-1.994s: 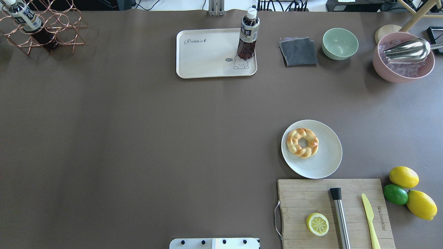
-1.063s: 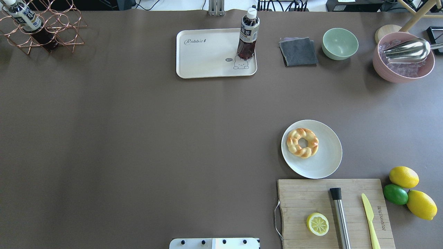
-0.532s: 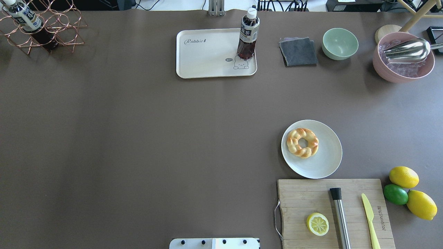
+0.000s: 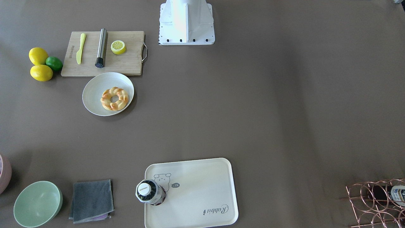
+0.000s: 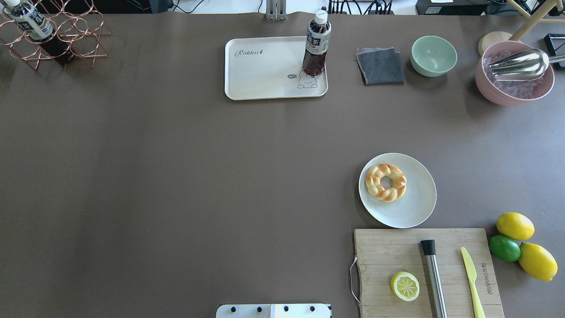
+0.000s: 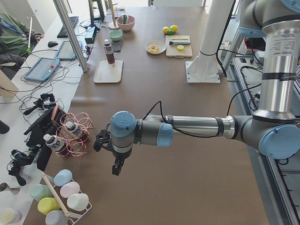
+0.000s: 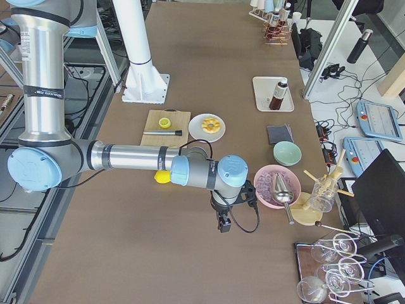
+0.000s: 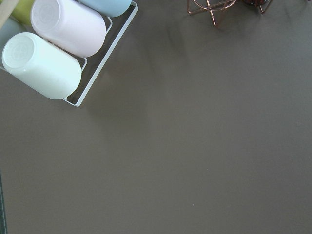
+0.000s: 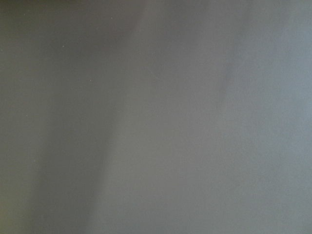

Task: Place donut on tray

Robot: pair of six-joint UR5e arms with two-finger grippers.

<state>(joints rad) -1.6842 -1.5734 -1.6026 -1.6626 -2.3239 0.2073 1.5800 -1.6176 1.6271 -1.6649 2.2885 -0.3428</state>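
The donut [image 5: 386, 182] is a golden twisted ring lying on the left part of a round white plate [image 5: 419, 205], right of centre; it also shows in the front view [image 4: 114, 98]. The cream tray [image 5: 265, 75] with "Rabbit" script sits at the far middle of the table, also in the front view [image 4: 199, 190]. My left gripper [image 6: 116, 168] shows only in the exterior left view, far from both, near the copper rack. My right gripper [image 7: 222, 223] shows only in the exterior right view, near the pink bowl. I cannot tell whether either is open or shut.
A tea bottle [image 5: 316, 44] stands on the tray's right part by the bear drawing. A cutting board [image 5: 388, 256] with a lemon half [image 5: 404, 286], metal rod and knife lies near the plate. A grey cloth [image 5: 380, 65], green bowl [image 5: 433, 55] and pink bowl [image 5: 514, 73] lie right of the tray.
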